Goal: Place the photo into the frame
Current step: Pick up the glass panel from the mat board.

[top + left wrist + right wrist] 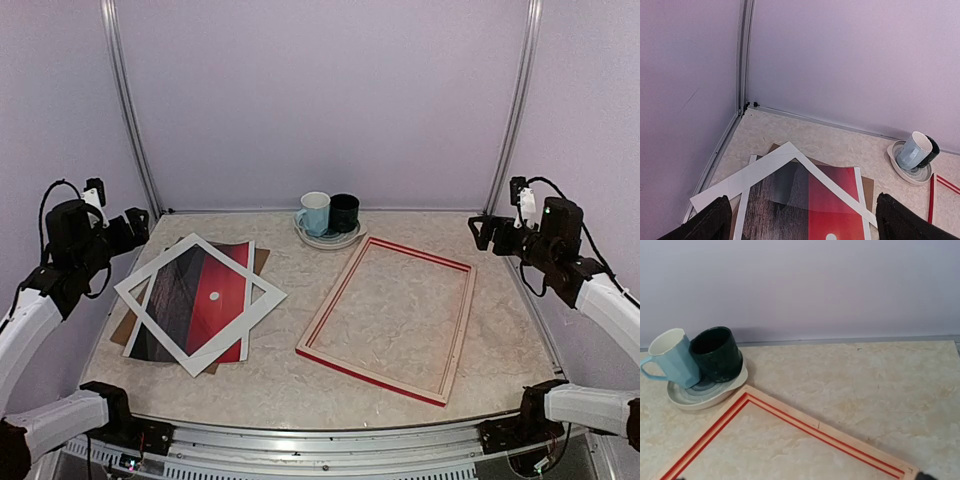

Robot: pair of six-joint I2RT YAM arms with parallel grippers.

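Observation:
The photo [200,310], red sky with a white sun beside a dark half, lies face up at the table's left. A white mat border [236,270] rests askew on top of it and a brown backing board [262,258] lies underneath. The frame [330,298] lies flat at centre-right, pale wood with red lines, and nothing lies inside it. My left gripper [135,225] hangs open above the table's left edge; in its wrist view the photo [835,200] and the mat [765,167] show between the fingers [710,222]. My right gripper [480,232] hangs open at the right, high above the table.
A light blue mug [314,212] and a dark green mug [344,212] stand on a plate [330,240] at the back centre, just beyond the frame's far corner. Lilac walls close the back and both sides.

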